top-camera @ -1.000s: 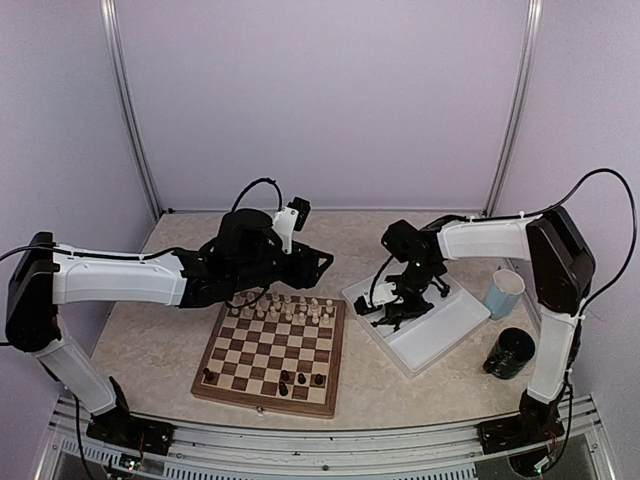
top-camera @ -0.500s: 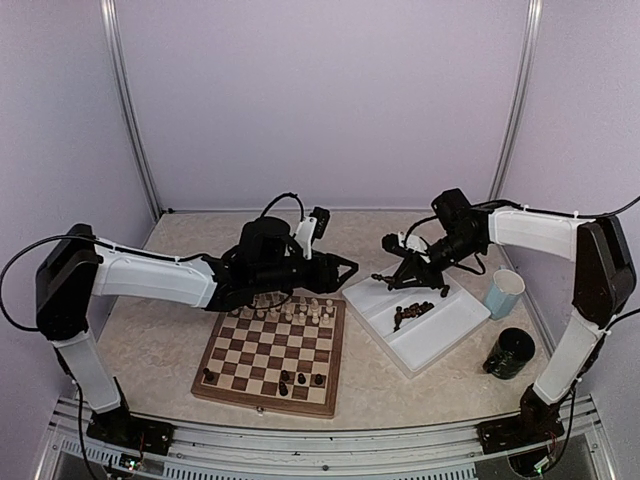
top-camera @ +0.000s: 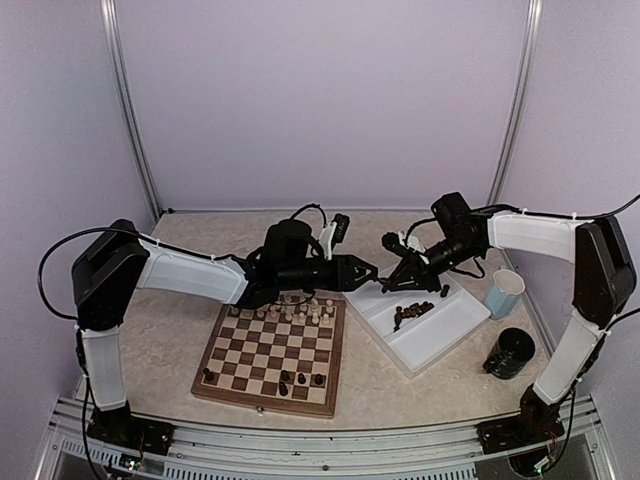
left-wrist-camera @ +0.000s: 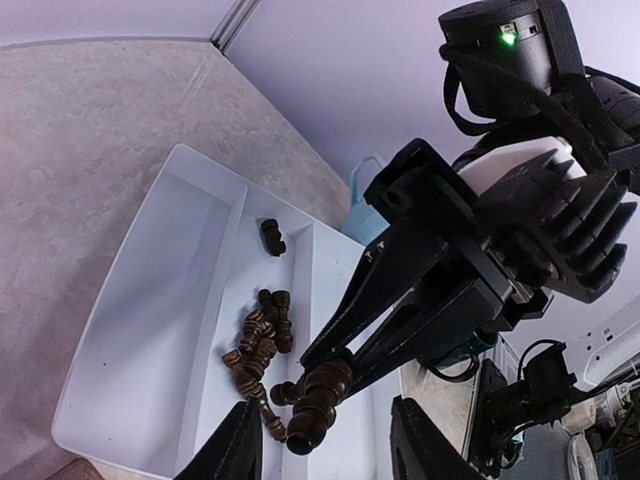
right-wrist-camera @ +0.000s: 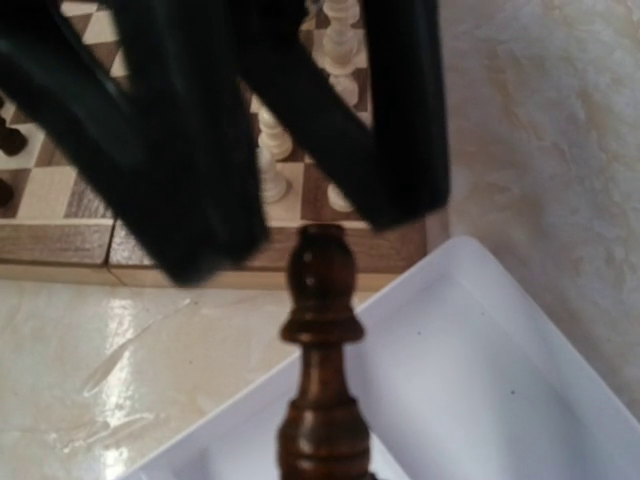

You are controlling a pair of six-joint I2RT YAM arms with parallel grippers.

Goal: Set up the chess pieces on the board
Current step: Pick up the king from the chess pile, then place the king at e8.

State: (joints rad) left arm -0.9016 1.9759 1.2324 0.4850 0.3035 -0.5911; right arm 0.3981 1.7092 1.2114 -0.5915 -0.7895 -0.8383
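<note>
A beige, stone-patterned table (top-camera: pixel 170 330) inside plain lilac walls (top-camera: pixel 320 100), with a dark piece held above the white tray (top-camera: pixel 450 335).

The right gripper (left-wrist-camera: pixel 330 362) is clamped on a glossy, dark brown turned chess piece (left-wrist-camera: pixel 312 405). The left gripper (top-camera: pixel 372 274) has its fingers spread on either side of it. More dark pieces (left-wrist-camera: pixel 262 340) lie heaped in the tray. The checkered board (top-camera: pixel 240 385) beside it holds cream pieces (top-camera: pixel 290 310) on its far rows.
</note>
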